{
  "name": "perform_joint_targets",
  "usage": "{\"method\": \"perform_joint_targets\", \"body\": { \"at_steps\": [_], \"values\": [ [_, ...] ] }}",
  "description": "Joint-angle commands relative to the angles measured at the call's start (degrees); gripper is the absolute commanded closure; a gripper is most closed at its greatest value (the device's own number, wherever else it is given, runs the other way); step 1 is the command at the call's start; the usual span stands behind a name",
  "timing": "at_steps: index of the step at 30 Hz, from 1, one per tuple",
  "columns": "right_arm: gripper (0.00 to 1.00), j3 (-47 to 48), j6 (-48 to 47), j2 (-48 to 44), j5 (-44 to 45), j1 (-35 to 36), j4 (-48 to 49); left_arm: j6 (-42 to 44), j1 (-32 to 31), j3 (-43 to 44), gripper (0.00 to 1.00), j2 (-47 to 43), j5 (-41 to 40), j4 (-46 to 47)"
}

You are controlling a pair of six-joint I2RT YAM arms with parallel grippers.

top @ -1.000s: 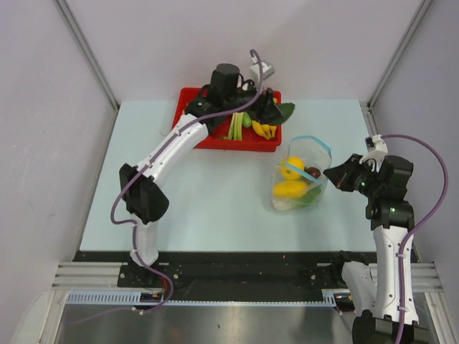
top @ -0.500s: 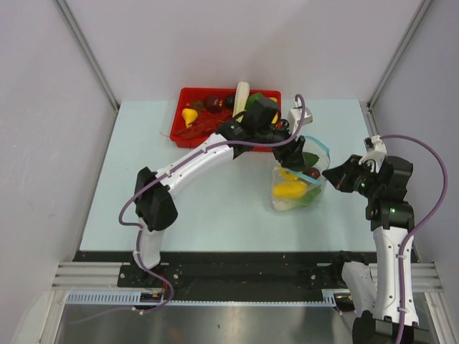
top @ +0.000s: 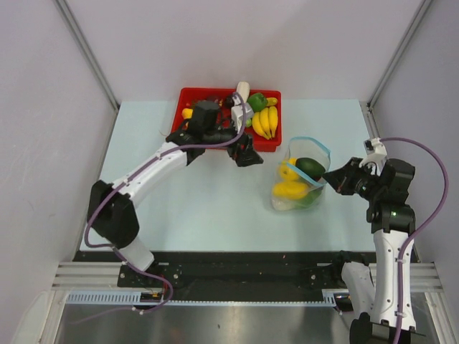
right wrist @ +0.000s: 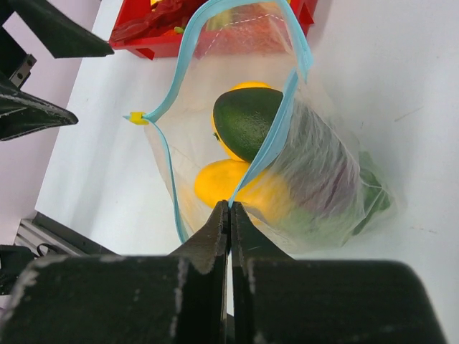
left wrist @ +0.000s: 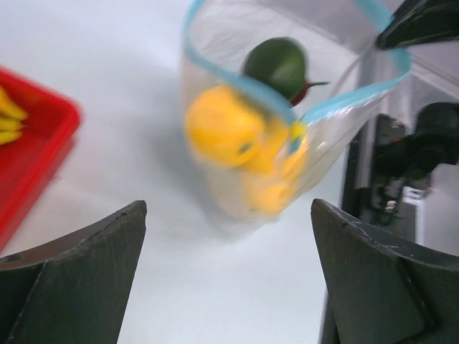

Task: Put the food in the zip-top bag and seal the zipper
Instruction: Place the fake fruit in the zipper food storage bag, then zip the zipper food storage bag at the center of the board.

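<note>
The clear zip-top bag (top: 295,199) stands on the table with its mouth gaping, its blue zipper (top: 316,143) curving in a loop. Inside lie food pieces: a dark green fruit (top: 310,168) (right wrist: 247,117) on top, yellow fruit (top: 289,190) (right wrist: 228,183) below, and purple and leafy green pieces at the bottom. My right gripper (top: 328,174) (right wrist: 230,206) is shut on the zipper strip (right wrist: 276,136) at the bag's right edge. Left of the bag, near the tray's front corner, my left gripper (top: 247,154) (left wrist: 228,215) hangs open and empty, facing the bag (left wrist: 287,143).
A red tray (top: 188,97) stands at the back of the table holding yellow bananas (top: 264,122), a green fruit (top: 257,102) and several other toy pieces. Frame posts rise at both back corners.
My left gripper was over the bag's mouth half a second ago; it has opened and pulled back left toward the tray. The dark green fruit now lies in the bag. The right gripper has not moved.
</note>
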Motion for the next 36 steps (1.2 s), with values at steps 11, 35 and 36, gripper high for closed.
{"method": "perform_joint_targets", "body": {
  "at_steps": [11,35,36],
  "values": [
    [1.00,-0.46,-3.37,-2.13,-3.42,-0.47,-0.52,2.38,-4.68,-25.39,0.07,-3.51,-0.72,43.63],
    [1.00,-0.46,-4.43,-3.27,-3.60,-0.65,-0.96,1.48,-8.20,-17.65,0.83,5.04,4.72,50.60],
    [1.00,-0.37,-4.51,-3.44,-3.60,-0.56,-1.05,2.09,-8.20,-17.83,0.98,4.60,4.63,49.72]
  ]
}}
